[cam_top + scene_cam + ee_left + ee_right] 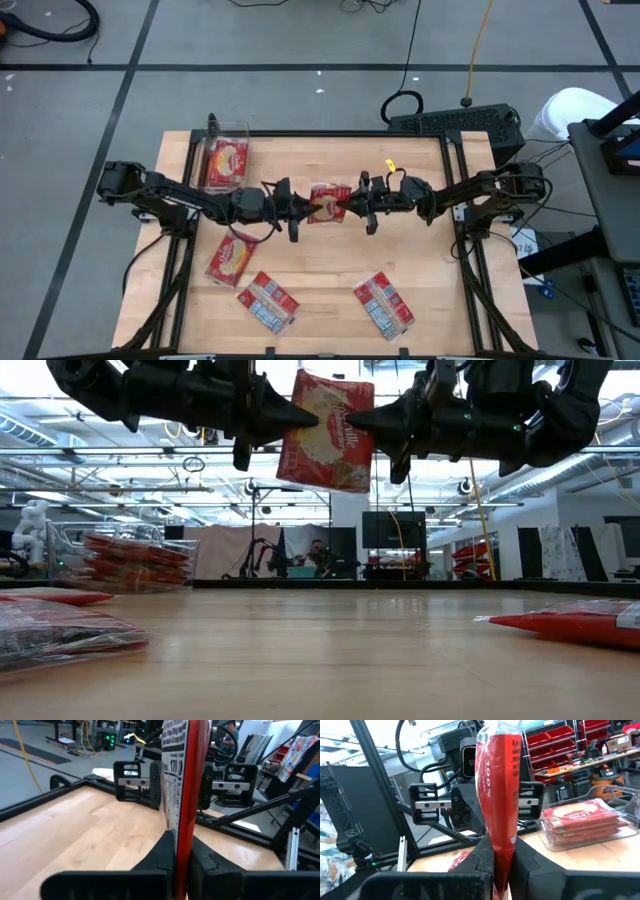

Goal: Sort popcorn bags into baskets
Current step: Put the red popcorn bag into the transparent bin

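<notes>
Popcorn bags point(226, 163) partly fill your basket point(243, 130); both tools, left tool point(305, 206) and right tool point(350, 205), pinch one bag point(328, 202) aloft, three more waiting on the bench point(330, 260).

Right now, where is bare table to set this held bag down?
Both the left gripper and right gripper pinch the held bag above the table. Free: the far right part, and the strip between two near packets. Crowded: the left side, with the basket and another packet.
</notes>
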`<act>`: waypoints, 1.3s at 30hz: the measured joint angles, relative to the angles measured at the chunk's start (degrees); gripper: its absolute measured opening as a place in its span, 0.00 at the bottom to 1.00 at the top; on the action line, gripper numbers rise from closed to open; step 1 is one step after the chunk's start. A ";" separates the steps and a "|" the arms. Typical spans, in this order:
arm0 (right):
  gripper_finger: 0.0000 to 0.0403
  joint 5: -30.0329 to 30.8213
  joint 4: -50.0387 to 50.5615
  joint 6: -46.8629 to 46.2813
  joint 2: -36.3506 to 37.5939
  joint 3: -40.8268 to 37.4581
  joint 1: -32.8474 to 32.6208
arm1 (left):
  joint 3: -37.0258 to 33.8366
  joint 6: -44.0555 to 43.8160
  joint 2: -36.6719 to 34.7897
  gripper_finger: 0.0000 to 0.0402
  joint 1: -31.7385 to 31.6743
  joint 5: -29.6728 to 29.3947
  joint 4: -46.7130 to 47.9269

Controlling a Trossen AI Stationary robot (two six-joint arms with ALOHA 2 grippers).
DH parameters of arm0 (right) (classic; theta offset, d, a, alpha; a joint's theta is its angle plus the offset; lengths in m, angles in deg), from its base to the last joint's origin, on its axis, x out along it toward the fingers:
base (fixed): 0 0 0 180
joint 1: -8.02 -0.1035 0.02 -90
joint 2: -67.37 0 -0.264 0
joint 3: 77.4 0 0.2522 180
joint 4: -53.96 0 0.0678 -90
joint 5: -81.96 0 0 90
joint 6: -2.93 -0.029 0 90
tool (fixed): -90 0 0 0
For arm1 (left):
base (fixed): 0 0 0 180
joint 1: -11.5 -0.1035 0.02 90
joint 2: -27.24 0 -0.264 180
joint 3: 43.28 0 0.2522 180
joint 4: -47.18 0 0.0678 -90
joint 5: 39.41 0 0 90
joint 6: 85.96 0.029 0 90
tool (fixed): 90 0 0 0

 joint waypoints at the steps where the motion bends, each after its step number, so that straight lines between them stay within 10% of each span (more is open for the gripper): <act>1: 0.04 -0.02 -0.06 0.47 0.00 -0.04 0.00 | 0.00 -0.21 0.00 0.04 0.00 0.18 -0.02; 21: 0.40 -0.04 4.44 5.11 1.18 0.02 7.91 | -0.09 -7.30 -15.90 0.05 -8.66 0.59 22.02; 39: 0.41 -0.08 10.96 16.15 1.16 -0.02 9.79 | -0.07 -9.46 -41.53 0.04 -30.03 1.07 55.28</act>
